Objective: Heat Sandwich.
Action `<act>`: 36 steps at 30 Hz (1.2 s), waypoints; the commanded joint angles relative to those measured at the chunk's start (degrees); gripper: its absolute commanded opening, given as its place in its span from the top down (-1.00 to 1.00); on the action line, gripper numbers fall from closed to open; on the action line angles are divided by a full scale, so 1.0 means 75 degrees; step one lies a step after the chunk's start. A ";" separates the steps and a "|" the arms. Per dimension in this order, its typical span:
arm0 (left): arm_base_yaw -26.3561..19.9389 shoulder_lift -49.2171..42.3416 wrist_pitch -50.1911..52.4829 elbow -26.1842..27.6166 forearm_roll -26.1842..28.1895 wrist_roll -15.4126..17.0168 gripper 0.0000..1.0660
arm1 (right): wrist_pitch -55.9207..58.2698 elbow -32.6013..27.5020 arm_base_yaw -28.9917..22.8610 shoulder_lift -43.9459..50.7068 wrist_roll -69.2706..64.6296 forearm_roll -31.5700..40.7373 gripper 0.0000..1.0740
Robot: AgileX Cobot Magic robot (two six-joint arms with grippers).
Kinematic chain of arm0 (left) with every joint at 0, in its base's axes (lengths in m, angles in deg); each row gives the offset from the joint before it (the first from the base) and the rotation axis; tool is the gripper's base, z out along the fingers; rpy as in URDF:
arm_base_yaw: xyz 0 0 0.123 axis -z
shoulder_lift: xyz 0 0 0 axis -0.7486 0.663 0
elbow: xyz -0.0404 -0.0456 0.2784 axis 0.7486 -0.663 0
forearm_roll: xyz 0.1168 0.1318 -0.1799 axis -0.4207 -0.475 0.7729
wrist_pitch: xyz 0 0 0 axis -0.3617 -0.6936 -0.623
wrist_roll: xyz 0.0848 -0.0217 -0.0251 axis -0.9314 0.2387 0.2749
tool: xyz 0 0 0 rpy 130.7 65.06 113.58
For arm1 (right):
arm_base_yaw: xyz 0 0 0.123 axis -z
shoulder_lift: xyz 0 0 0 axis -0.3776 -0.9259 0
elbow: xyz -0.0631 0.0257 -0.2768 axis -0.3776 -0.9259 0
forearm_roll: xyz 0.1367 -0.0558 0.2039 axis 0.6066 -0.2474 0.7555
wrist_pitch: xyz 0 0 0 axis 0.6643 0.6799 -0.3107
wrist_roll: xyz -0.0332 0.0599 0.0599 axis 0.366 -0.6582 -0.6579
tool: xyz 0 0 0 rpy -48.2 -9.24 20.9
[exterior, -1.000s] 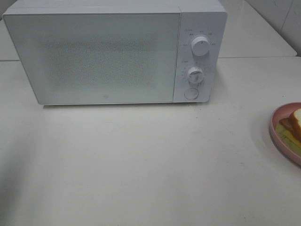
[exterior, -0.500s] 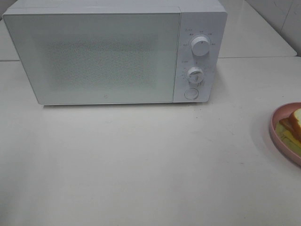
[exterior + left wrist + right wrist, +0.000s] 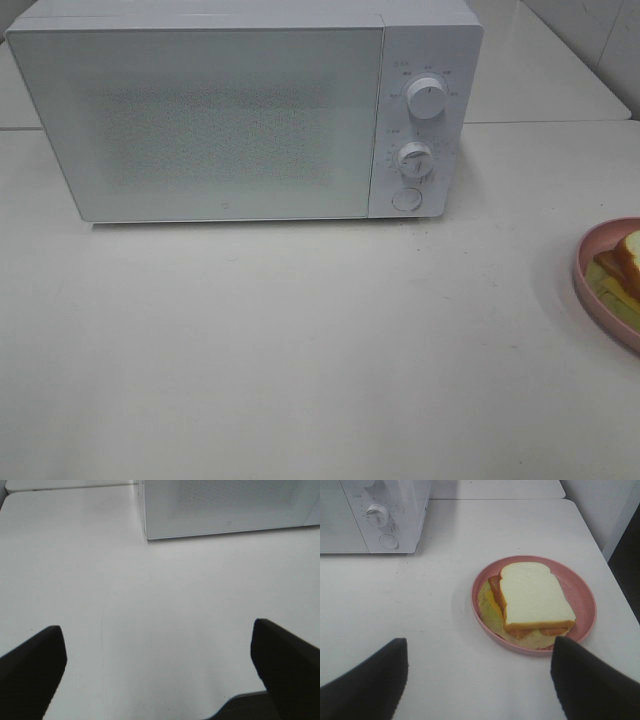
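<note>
High cam gives us the microwave (image 3: 245, 115) front from above; both wrist cams sit low over the worktop (image 3: 300, 350), sharing that microwave.

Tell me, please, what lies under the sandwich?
The sandwich rests on a round pink plate standing on the white table. Yellow-green filling spreads beneath it; the plate's centre is covered.

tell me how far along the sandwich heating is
Nothing looks done yet: the microwave door is shut and the sandwich sits on its pink plate on the table. Nothing is in hand; both end effectors are open and empty. Opening the door, loading, closing and setting the dials remain.
</note>
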 commanded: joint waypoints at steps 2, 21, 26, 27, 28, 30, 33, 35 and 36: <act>-0.0023 -0.0176 0.0115 -0.0008 0.0023 0.0023 -0.79 | -0.0038 0.0000 0.0031 0.0214 0.0031 0.0038 -0.42; -0.0023 -0.0199 0.0115 -0.0008 0.0023 0.0023 -0.79 | -0.0038 0.0000 0.0031 0.0214 0.0031 0.0038 -0.42; -0.0023 -0.0199 0.0115 -0.0008 0.0023 0.0023 -0.79 | -0.0038 0.0000 0.0031 0.0214 0.0031 0.0038 -0.42; -0.0023 -0.0199 0.0115 -0.0008 0.0023 0.0023 -0.79 | -0.0038 0.0000 0.0031 0.0214 0.0031 0.0038 -0.42; -0.0023 -0.0199 0.0115 -0.0008 0.0023 0.0023 -0.79 | -0.0038 0.0000 0.0031 0.0214 0.0031 0.0038 -0.42; -0.0023 -0.0199 0.0115 -0.0008 0.0023 0.0023 -0.79 | -0.0038 0.0000 0.0031 0.0214 0.0031 0.0038 -0.42; -0.0023 -0.0199 0.0115 -0.0008 0.0023 0.0023 -0.79 | -0.0038 0.0000 0.0031 0.0214 0.0031 0.0038 -0.42; -0.0023 -0.0199 0.0115 -0.0008 0.0023 0.0023 -0.79 | -0.0038 0.0000 0.0031 0.0214 0.0031 0.0038 -0.42; -0.0023 -0.0199 0.0115 -0.0008 0.0023 0.0023 -0.79 | -0.0038 0.0000 0.0031 0.0214 0.0031 0.0038 -0.42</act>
